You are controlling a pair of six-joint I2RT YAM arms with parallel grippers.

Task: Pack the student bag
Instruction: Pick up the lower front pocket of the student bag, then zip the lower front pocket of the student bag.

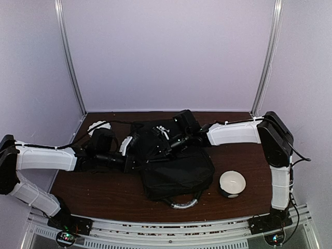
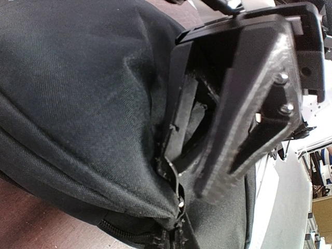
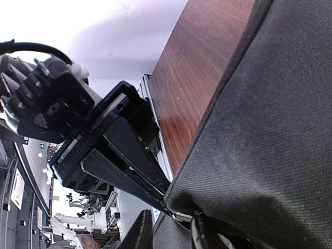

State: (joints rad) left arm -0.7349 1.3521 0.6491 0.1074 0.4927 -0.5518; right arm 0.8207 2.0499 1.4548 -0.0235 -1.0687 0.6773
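The student bag, big, black and soft, lies in the middle of the table with its grey-trimmed handle toward the near edge. My left gripper comes in from the left at the bag's upper part. In the left wrist view it is shut, pinching a fold of bag fabric just above a small metal zip pull. My right gripper reaches in from the right. Its fingers are partly open at the bag's edge beside a metal pull.
A round white object on a dark base stands on the brown table right of the bag. A white item lies at the back left behind my left arm. Pale walls close the back and sides; a metal rail runs along the near edge.
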